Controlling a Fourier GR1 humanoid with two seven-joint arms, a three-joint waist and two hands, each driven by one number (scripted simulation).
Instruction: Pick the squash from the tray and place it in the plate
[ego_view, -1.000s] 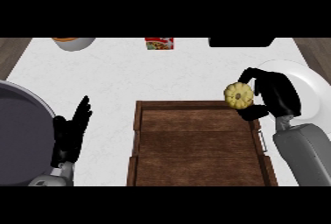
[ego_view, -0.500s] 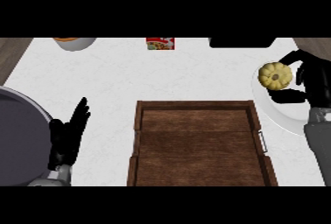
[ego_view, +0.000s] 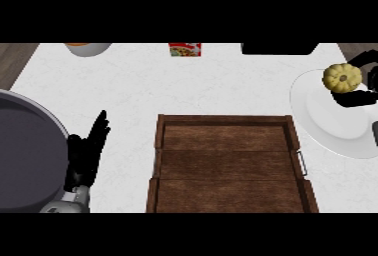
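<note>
The yellow squash (ego_view: 342, 77) is over the far part of the white plate (ego_view: 325, 122) at the right edge. My right hand (ego_view: 360, 95) is curled round it, with the thumb below it and the fingers at its far right; most of the hand is cut off by the view's edge. Whether the squash touches the plate I cannot tell. The brown wooden tray (ego_view: 229, 165) lies in the middle with nothing in it. My left hand (ego_view: 87, 152) rests open left of the tray, fingers pointing away.
A large dark round pan (ego_view: 26, 150) fills the left edge, beside my left hand. At the far edge stand an orange-and-white bowl (ego_view: 87, 48), a small red box (ego_view: 185, 49) and a black object (ego_view: 279, 48).
My right hand has carried the squash from above the tray's far right corner out to the right, over the plate. The left hand has stayed where it was.
</note>
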